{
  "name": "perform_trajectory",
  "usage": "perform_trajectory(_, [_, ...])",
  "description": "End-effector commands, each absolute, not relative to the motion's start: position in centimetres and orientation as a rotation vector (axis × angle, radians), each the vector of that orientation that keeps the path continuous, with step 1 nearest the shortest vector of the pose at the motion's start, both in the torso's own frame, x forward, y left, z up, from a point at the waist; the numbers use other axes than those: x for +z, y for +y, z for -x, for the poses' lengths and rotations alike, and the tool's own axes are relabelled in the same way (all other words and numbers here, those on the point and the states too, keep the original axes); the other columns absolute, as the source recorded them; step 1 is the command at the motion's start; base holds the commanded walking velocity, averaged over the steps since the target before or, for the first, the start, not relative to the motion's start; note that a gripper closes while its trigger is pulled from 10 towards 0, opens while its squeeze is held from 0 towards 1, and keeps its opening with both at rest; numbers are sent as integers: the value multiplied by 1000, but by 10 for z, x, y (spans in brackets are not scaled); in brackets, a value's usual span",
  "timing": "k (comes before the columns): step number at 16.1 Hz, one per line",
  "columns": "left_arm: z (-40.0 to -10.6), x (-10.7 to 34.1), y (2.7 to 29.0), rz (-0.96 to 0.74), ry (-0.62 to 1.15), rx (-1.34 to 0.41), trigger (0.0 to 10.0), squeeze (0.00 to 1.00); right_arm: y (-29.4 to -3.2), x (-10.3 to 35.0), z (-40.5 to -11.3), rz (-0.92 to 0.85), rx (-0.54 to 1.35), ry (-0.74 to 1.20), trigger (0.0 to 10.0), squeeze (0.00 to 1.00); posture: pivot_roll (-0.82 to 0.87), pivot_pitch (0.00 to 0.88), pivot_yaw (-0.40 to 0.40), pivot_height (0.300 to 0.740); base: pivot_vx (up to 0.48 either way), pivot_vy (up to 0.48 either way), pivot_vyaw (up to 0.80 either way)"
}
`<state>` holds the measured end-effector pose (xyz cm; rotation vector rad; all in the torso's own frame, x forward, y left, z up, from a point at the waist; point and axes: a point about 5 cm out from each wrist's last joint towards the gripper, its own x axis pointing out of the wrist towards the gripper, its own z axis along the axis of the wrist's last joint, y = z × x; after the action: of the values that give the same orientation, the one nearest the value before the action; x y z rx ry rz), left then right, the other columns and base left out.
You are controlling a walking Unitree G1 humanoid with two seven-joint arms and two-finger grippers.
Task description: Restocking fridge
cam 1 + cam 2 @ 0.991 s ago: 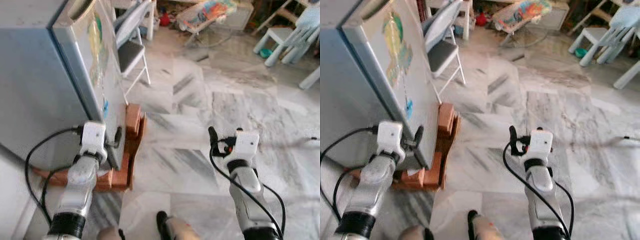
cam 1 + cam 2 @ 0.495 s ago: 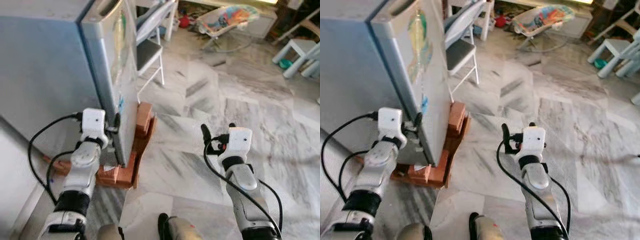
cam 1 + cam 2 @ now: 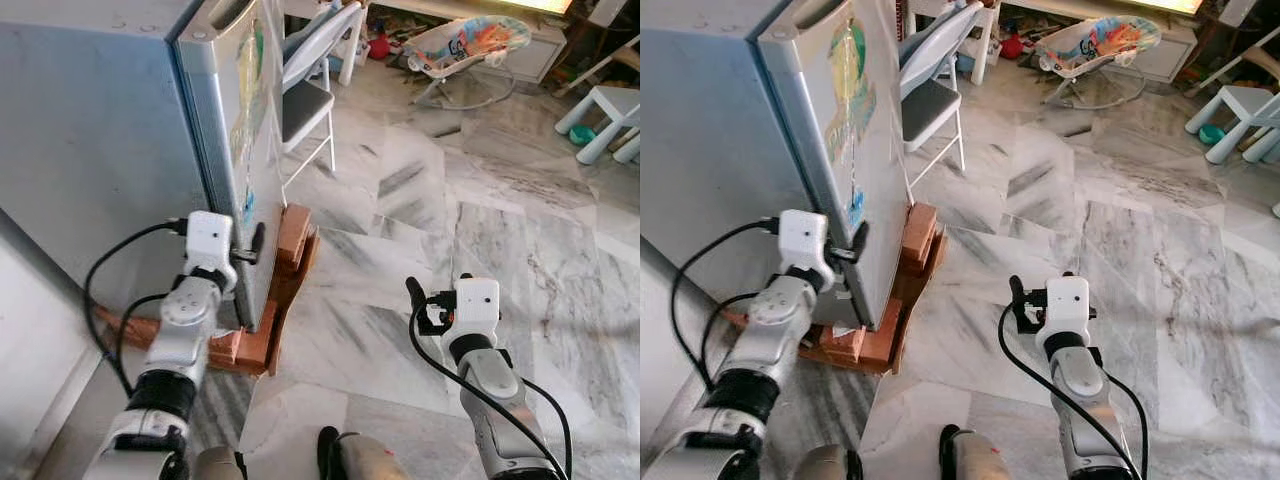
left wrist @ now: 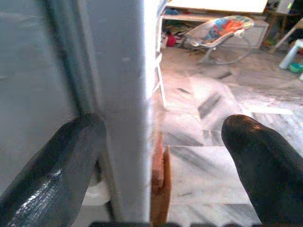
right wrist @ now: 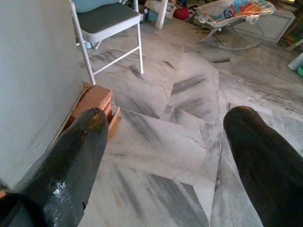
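Observation:
A grey fridge [image 3: 110, 150] stands on my left, with stickers on its door [image 3: 252, 130]. My left gripper [image 3: 252, 243] is open at the door's lower free edge. In the left wrist view the door edge [image 4: 125, 94] runs between the two black fingers [image 4: 61, 161], one on the side of the fridge body and one in front of the door. I cannot tell whether either finger touches the door. My right gripper [image 3: 416, 302] is open and holds nothing; it hangs over the marble floor [image 5: 156, 137] to the right of the fridge.
Reddish wooden blocks [image 3: 290, 255] prop the fridge at its front corner. A white folding chair [image 3: 305, 95] stands just beyond the door. Farther back are a baby bouncer [image 3: 470, 45] and a white plastic stool [image 3: 605, 105]. Open marble floor [image 3: 480, 220] lies ahead and to the right.
The view has shifted, with the fridge about as large and near as before. My left gripper stays at the door's edge and sits a little higher on it. The right gripper is still open.

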<state>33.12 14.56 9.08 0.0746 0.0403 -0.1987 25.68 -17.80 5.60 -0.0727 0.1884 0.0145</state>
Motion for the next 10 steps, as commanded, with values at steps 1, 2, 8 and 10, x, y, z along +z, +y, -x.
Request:
perform_trajectory(1, [-334, 94, 138, -71, 29, -233, 10000, 0, -185, 55, -255, 78, -14, 203, 10000, 0, 21, 143, -85, 740, 0, 0, 0])
perform_trajectory(2, [-335, 95, 136, -72, 27, -243, 10000, 0, -184, 54, -255, 78, -12, 204, 10000, 0, 18, 140, -84, 740, 0, 0, 0])
perform_trajectory(8, [-355, 107, 129, -128, 18, -198, 10000, 0, -183, 55, -257, 75, -6, 204, 10000, 0, 13, 128, -83, 740, 0, 0, 0])
perform_trajectory(10, [-365, 121, 114, -97, -2, -261, 10000, 0, -185, 46, -250, 109, 19, 270, 10000, 0, 12, 125, -83, 740, 0, 0, 0])
